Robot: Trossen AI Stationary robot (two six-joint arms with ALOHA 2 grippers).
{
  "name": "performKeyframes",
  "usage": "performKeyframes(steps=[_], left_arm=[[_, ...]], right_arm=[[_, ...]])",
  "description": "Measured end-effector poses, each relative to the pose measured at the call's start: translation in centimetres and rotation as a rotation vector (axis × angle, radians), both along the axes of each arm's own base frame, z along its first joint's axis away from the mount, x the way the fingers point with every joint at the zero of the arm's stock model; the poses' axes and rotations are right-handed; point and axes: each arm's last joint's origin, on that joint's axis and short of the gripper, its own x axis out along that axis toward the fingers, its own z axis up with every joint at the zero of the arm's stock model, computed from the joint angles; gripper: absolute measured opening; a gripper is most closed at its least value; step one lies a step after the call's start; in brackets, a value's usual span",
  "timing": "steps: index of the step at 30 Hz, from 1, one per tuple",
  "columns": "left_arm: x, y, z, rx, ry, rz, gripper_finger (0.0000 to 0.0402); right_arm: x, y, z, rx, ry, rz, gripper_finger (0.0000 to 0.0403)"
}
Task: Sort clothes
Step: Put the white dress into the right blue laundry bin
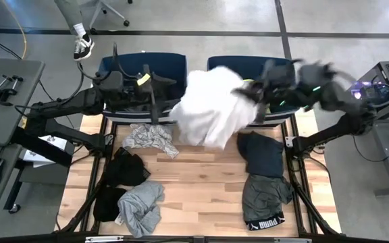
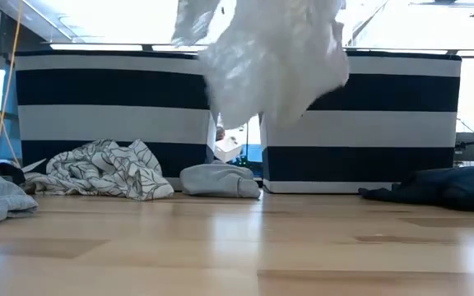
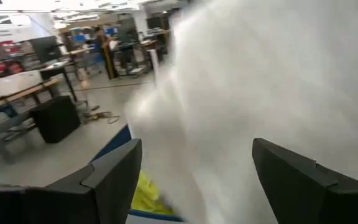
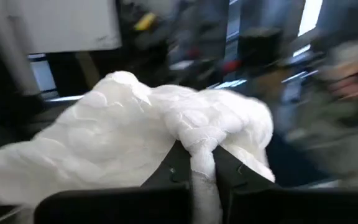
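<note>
A white garment (image 1: 211,108) hangs in the air in front of the two navy bins, clear of the table in the low view (image 2: 270,57). My right gripper (image 1: 254,91) is shut on it over the right bin (image 1: 275,64). My left gripper (image 1: 157,88) is open by the left bin (image 1: 140,64), beside the garment's left edge. In the left wrist view the garment (image 3: 272,81) fills the space beyond the open fingers (image 3: 197,180), and I cannot tell whether they touch it. My right gripper pinches a twisted, bunched part of the white garment (image 4: 202,155) between its two fingers, several layers gathered together. The rest of the garment spreads out beyond the fingers and hangs below, lifted clear of the table.
On the table lie a grey-white patterned garment (image 1: 150,138), black ones (image 1: 123,169), a grey one (image 1: 140,206), a navy one (image 1: 262,154) and dark grey shorts (image 1: 265,199). Something neon yellow (image 3: 145,196) lies in a bin. Bare wood shows in the table's middle (image 1: 201,182).
</note>
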Motion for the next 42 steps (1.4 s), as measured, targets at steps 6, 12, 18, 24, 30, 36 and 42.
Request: performKeyframes(steps=[6,12,18,24,30,36,42], left_arm=[[-0.1,0.2,0.2,0.004,-0.019,0.060,0.0287],[-0.1,0.3,0.2,0.002,-0.020,0.088,0.0287],[-0.1,0.3,0.2,0.003,-0.020,0.102,0.0287],[-0.1,0.3,0.2,0.003,-0.019,0.102,0.0287],[-0.1,0.3,0.2,0.002,-0.016,0.103,0.0287],[-0.1,0.3,-0.1,0.001,0.010,0.103,0.0287],[-0.2,0.3,-0.8,-0.059,0.065,0.108,0.0287]], right_arm=[[-5.0,-2.1,5.1,-0.160,-0.066,-0.356,0.0002],[-7.8,-4.6,5.1,-0.194,0.095,-0.615,0.0002],[-6.2,-8.0,-0.2,0.053,0.341,-0.561,0.0002],[-3.0,-12.6,-11.1,0.307,0.637,-0.598,0.0002],[-2.0,-16.1,-21.9,0.450,0.648,-0.675,0.0002],[-2.3,-17.4,-29.8,0.554,0.707,-0.749,0.0003],[-2.1,-17.6,-33.5,0.581,0.785,-0.756,0.0054]])
